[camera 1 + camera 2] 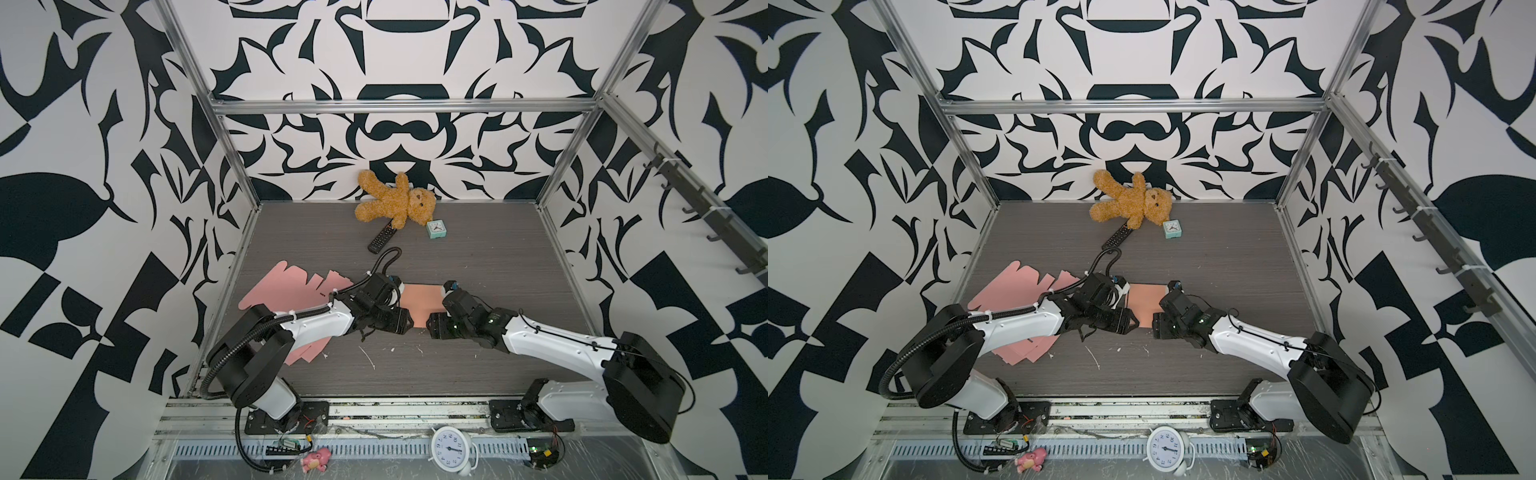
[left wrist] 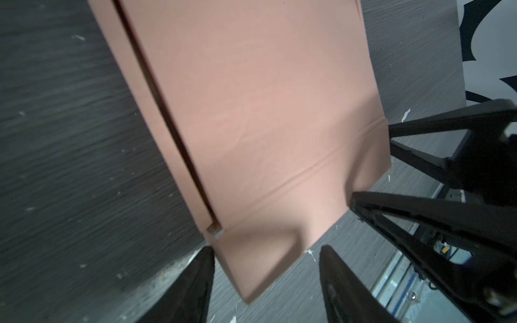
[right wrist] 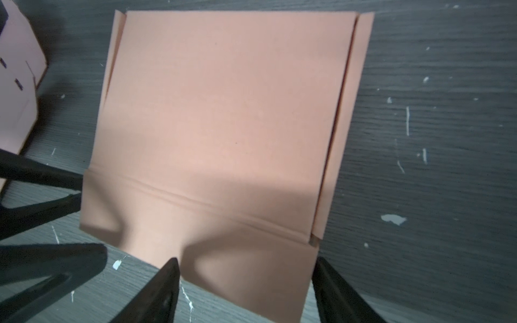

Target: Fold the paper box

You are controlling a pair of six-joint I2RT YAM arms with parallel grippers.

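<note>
A: Back of the table (image 1: 478, 257): we log a brown teddy bear (image 1: 395, 203) lying against the rear wall, head toward the right.

B: Agreed. A black remote (image 1: 381, 237) lies at the bear's lower limb. It may be touching, but we cannot tell from here. A small teal clock (image 1: 436, 229) sits just beside the bear's head.

A: In front of the table's near edge we note a round white alarm clock (image 1: 449, 449) and a pink toy (image 1: 316, 459) to its left, well apart from it.

B: We also record white flecks (image 1: 368, 357) on the dark wood-grain surface, black-and-white patterned walls (image 1: 83, 124), and a row of dark hooks (image 1: 690, 208) along the right frame.
</note>
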